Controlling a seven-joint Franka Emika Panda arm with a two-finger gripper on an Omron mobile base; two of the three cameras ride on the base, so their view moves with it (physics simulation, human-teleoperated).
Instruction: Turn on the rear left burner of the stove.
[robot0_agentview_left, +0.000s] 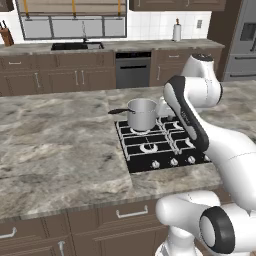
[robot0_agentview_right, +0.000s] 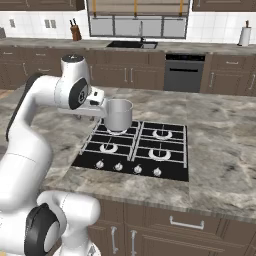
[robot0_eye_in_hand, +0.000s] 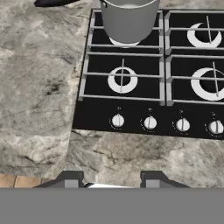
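Hand view looks down on the stove (robot0_eye_in_hand: 127, 114), where a steel pot (robot0_eye_in_hand: 130, 19) sits over the rear left burner (robot0_eye_in_hand: 124, 42). Four knobs (robot0_eye_in_hand: 150, 123) line the front edge. The gripper (robot0_eye_in_hand: 111, 179) hovers above the counter (robot0_eye_in_hand: 39, 87), fingers parted, grasping nothing.

One stove (robot0_agentview_right: 90, 159), four burners (one under the pot (robot0_agentview_right: 119, 115)), four knobs (robot0_eye_in_hand: 150, 123).

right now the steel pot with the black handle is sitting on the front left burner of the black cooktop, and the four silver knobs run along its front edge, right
Not quite. The steel pot with the black handle sits on the rear left burner of the black gas cooktop, not the front left one, which stands bare in the hand view. The four silver knobs do run along its front edge.
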